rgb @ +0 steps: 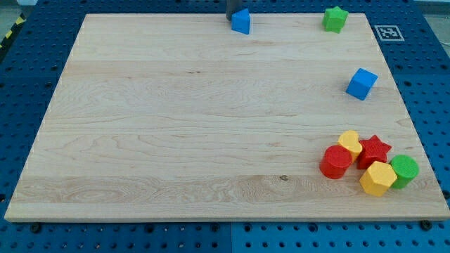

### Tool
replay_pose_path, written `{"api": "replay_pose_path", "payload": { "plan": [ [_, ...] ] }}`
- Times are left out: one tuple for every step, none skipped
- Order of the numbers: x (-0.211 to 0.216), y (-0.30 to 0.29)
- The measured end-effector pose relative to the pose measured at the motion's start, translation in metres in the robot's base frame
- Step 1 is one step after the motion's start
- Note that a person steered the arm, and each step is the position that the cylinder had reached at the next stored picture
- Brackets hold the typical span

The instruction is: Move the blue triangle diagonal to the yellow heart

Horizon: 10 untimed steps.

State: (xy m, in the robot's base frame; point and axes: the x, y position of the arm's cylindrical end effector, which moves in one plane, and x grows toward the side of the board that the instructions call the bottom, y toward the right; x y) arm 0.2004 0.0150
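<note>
blocks sit mostly along the wooden board's (176,126) right side. my tip (230,17), a bare rod, seems to touch the blue triangle (241,21) at the top edge. yellow heart (349,142) lies bottom right, crowded by red cylinder (336,162), red star (375,150), yellow hexagon (377,178), green cylinder (404,170). blue cube (361,83) and green star (335,18) stand farther up the right side.

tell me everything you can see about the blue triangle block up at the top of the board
The blue triangle block is a small, solid-looking piece with a matte, plastic-like surface, its point towards the view's top. It rests flat on the light wooden board close to the top edge, well apart from the other blocks. My tip, the dark rod's end, sits right against its left side, apparently touching.
</note>
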Motion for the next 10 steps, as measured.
{"api": "replay_pose_path", "payload": {
  "plan": [
    [0.009, -0.006],
    [0.012, -0.008],
    [0.012, -0.008],
    [0.009, -0.006],
    [-0.006, -0.003],
    [-0.007, -0.002],
    [-0.007, -0.002],
    [-0.005, 0.0],
    [-0.002, 0.017],
    [0.007, 0.038]
  ]
}}
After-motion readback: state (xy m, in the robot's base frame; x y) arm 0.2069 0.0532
